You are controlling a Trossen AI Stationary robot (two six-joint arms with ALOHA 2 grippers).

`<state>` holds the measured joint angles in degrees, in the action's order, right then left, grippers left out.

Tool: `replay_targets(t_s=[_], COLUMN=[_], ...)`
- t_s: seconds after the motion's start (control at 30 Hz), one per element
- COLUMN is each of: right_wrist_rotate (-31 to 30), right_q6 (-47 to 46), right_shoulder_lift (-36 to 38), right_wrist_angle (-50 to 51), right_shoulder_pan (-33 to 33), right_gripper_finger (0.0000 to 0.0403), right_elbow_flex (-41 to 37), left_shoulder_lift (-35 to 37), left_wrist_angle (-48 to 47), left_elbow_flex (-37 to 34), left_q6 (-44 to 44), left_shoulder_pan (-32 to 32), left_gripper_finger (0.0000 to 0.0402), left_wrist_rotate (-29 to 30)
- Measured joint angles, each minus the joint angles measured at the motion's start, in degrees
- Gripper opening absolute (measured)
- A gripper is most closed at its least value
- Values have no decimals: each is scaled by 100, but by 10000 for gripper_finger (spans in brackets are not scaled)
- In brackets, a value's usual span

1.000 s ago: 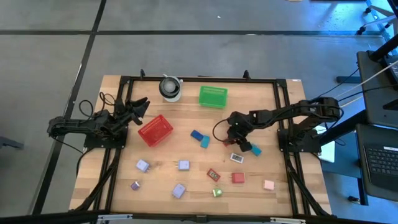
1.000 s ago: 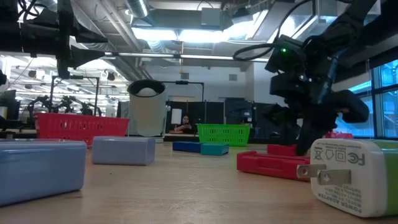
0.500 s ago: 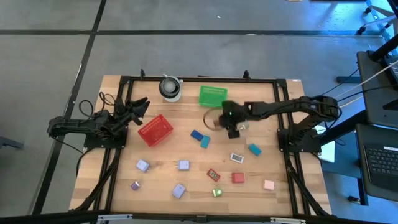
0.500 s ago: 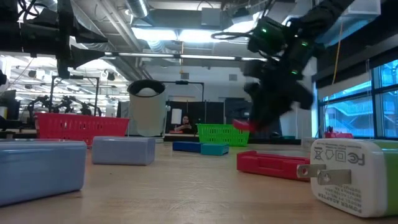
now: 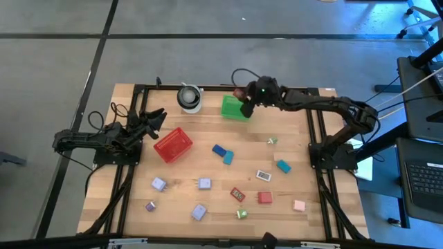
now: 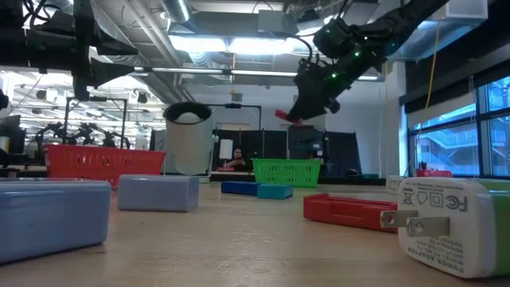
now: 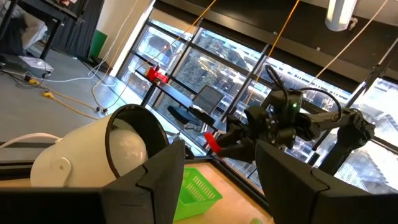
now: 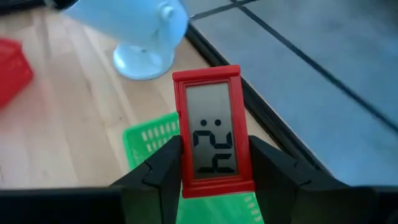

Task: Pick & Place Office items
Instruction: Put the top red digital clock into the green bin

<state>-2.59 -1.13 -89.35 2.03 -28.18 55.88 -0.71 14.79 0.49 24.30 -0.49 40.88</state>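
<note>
So, front of the desk (image 5: 291, 207) has the lavender blocks (image 5: 199, 211) and a red piece (image 5: 265, 198) scattered about, plus the white plug adapter (image 6: 453, 223) right by the low camera. Further back, the left hand (image 5: 154, 119) sits half open, idle beside the red mesh basket (image 5: 173, 144). The big change: the right hand (image 5: 246, 107) has swung from mid-desk up to the far edge, clenched on a red digital clock (image 8: 213, 132), now hanging over the green basket (image 5: 232, 107). Drop looks imminent
</note>
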Motion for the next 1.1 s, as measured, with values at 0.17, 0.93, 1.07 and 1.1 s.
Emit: replay_targets(t_s=[0.17, 0.93, 1.07, 1.1], right_wrist_rotate=[49, -108, -151, -167], right_q6=[-92, -443, -443, -443], right_shoulder_lift=[-150, -1542, -1631, -1638], right_wrist_angle=[-59, -385, -446, -448], right_shoulder_pan=[53, 151, 138, 136], right_gripper_finger=[155, 160, 164, 165], right_elbow_flex=[9, 0, 0, 0], left_shoulder_lift=[0, 0, 0, 0], left_wrist_angle=[0, 0, -2, -2], left_elbow_flex=[0, 0, 0, 0], left_q6=[-1, 1, 1, 1], left_shoulder_pan=[0, 0, 1, 0], left_gripper_finger=[195, 193, 195, 195], left_wrist_rotate=[0, -2, -2, -2])
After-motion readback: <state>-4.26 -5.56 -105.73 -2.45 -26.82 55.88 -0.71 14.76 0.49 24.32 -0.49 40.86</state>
